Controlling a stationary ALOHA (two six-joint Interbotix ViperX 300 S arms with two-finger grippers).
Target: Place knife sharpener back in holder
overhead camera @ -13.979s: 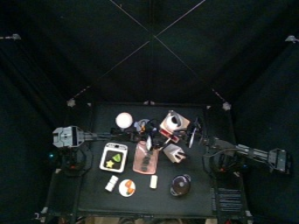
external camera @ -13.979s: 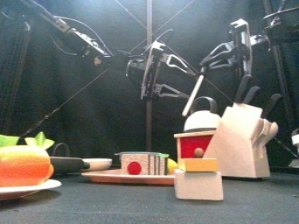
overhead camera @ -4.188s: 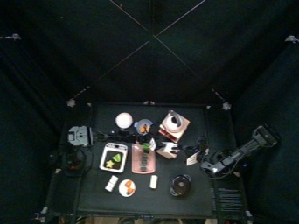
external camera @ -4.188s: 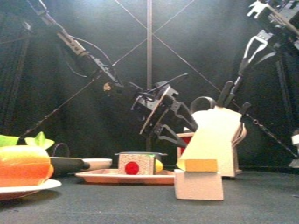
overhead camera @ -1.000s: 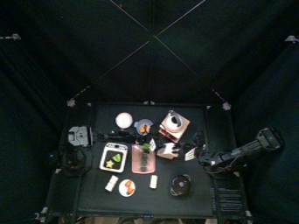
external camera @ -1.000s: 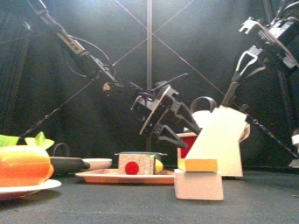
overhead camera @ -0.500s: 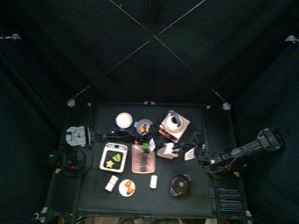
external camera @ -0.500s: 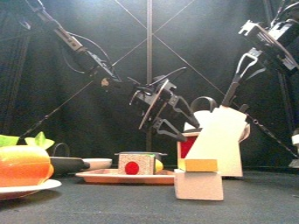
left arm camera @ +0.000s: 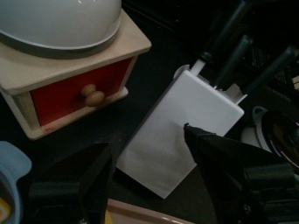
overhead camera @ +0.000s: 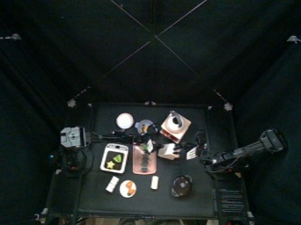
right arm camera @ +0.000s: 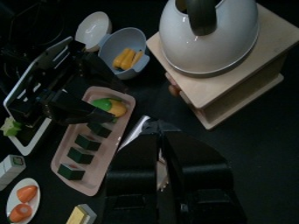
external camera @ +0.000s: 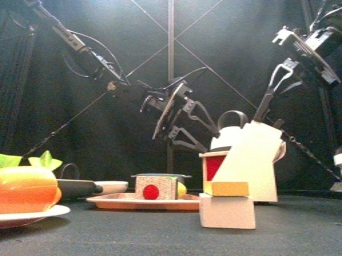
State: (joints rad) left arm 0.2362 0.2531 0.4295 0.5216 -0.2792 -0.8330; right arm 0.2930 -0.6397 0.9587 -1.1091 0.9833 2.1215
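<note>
Small black table (overhead camera: 200, 180) crowded with kitchenware, black curtains (overhead camera: 70, 53) around.

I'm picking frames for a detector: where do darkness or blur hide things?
Top view: tabletop things tiny against black curtains. Front view: the orange nearest the lens looks soft. Left wrist view: knife block bright, own fingers lost in shadow. Right wrist view: fingers merge into darkness.

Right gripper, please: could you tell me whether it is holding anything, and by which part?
The right gripper appears shut on the knife sharpener, gripping its upper handle end. The rod slants down toward the knife block.
</note>
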